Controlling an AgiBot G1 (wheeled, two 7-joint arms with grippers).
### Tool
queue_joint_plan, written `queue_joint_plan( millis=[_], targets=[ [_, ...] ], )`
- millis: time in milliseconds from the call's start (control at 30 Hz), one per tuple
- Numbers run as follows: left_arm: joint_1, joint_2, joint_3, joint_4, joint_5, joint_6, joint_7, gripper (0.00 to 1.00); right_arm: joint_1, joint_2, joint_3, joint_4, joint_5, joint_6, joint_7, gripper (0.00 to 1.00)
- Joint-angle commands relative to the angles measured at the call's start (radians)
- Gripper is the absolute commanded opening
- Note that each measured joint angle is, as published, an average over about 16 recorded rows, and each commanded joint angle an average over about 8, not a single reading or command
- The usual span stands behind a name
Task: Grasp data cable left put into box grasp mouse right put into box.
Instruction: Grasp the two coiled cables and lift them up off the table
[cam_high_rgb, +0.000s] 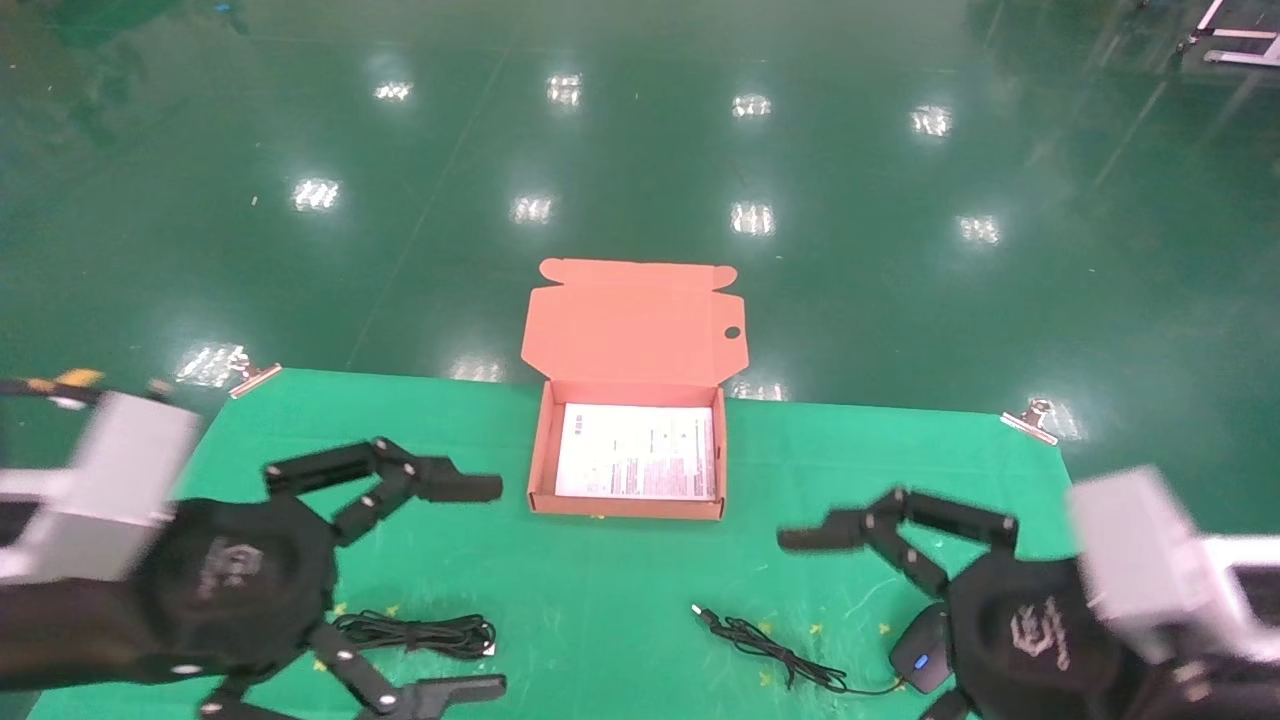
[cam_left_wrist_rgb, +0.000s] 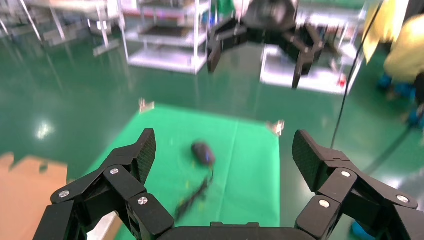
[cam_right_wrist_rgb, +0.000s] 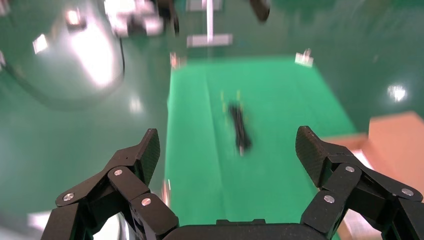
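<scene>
Head view is showing the left gripper (cam_high_rgb: 470, 585) hanging spread wide and empty, with the coiled black data cable bundle (cam_high_rgb: 415, 633) lying between its fingers on the green cloth-covered table (cam_high_rgb: 620, 600), while the right gripper (cam_high_rgb: 860, 610), equally open and empty, is hovering beside the small black oval mouse (cam_high_rgb: 920, 655). Ahead of both grippers, the shallow salmon-brown cardboard box (cam_high_rgb: 630, 505) is sitting with its lid up. Closing squarely across the limp bundle's middle probably suits the grasp best.

We see bright green cloth (cam_high_rgb: 620, 600) over tabletop, silver binder clips (cam_high_rgb: 1030, 420) at far corners, glossy dark green floor (cam_high_rgb: 640, 150) beyond; printed white sheet (cam_high_rgb: 637, 452) lies flat.
</scene>
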Motion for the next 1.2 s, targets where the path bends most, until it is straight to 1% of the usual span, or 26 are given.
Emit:
queue_joint_plan(
  millis=[33, 200, 333, 467, 567, 667, 800, 1000, 1200],
  targets=[
    [-0.029, 0.004, 0.025, -0.002, 0.055, 0.006, -0.011, 1.0, 0.029, 0.008, -0.022, 0.01, -0.061, -0.013, 0.007, 1.0],
    [-0.134, 0.06, 0.131, 0.013, 0.257, 0.041, -0.015, 1.0, 0.159, -0.04, -0.17, 0.016, -0.288, -0.036, -0.027, 1.0],
    [-0.214, 0.116, 0.227, 0.02, 0.44, 0.047, 0.006, 1.0, 0.254, -0.09, -0.303, 0.014, -0.442, -0.038, -0.044, 1.0],
    [-0.27, 0.175, 0.317, 0.038, 0.621, 0.035, 0.021, 1.0, 0.318, -0.137, -0.406, 0.012, -0.564, -0.025, -0.042, 1.0],
    [-0.29, 0.218, 0.374, 0.068, 0.735, 0.019, 0.027, 1.0, 0.341, -0.174, -0.462, 0.012, -0.653, -0.005, -0.041, 1.0],
    [-0.297, 0.261, 0.42, 0.109, 0.834, -0.005, 0.033, 1.0, 0.341, -0.21, -0.506, 0.012, -0.747, 0.028, -0.041, 1.0],
    [-0.293, 0.313, 0.461, 0.187, 0.934, -0.051, 0.03, 1.0, 0.307, -0.246, -0.539, 0.001, -0.839, 0.095, -0.014, 1.0],
    [-0.278, 0.375, 0.473, 0.355, 0.986, -0.134, 0.005, 1.0, 0.244, -0.287, -0.548, -0.039, -0.912, 0.211, 0.044, 1.0],
    [-0.278, 0.425, 0.468, 0.514, 1.002, -0.209, -0.002, 1.0, 0.213, -0.343, -0.553, -0.114, -0.944, 0.288, 0.062, 1.0]
  ],
)
